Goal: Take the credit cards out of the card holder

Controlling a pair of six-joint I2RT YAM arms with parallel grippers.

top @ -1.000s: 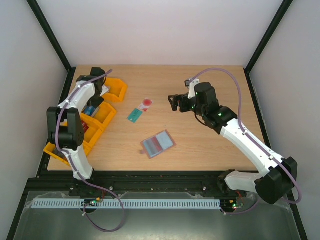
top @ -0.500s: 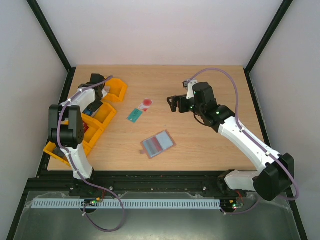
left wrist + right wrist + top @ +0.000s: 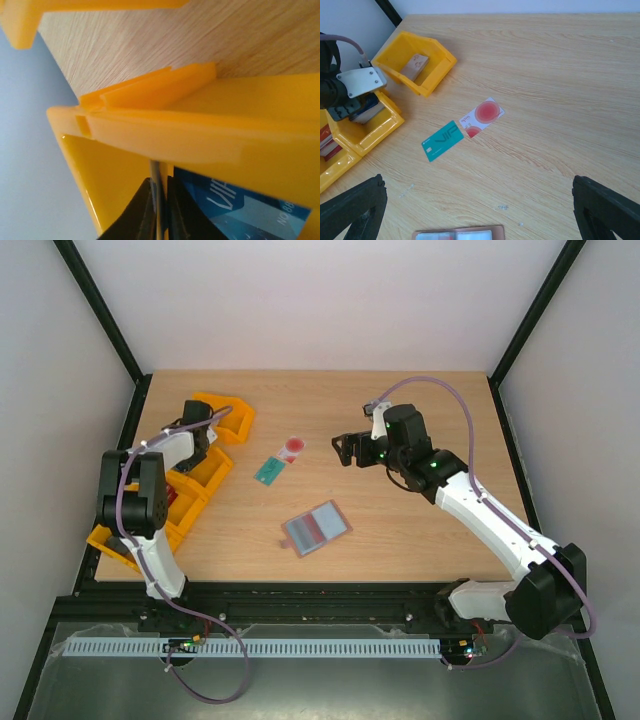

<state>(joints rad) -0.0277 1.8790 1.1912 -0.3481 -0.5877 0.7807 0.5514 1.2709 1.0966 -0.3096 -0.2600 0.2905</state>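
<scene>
Obs: left gripper [image 3: 159,212] clenched on a thin grey strip [image 3: 155,172] seen edge-on, just inside an orange bin [image 3: 210,135] rim. The right gripper [image 3: 346,448] is spread wide over bare table [image 3: 430,400], right of the cards. The teal card [image 3: 269,471] and white-pink card [image 3: 292,448] lie flat, corners meeting. The card holder [image 3: 316,528] lies open nearer the front edge, apart from both, with bare wood all round.

Setting: a robotics lab test cell, not a home or shop. A light wood tabletop [image 3: 400,540] is enclosed by plain white panels [image 3: 320,300] and black frame struts [image 3: 103,310]. Two white robot arms [image 3: 490,520] are bolted to a black rail [image 3: 320,592] at the near edge (purple cabling [image 3: 440,381] looped along each). Yellow-orange parts bins [image 3: 237,418] sit in a row at the left.
</scene>
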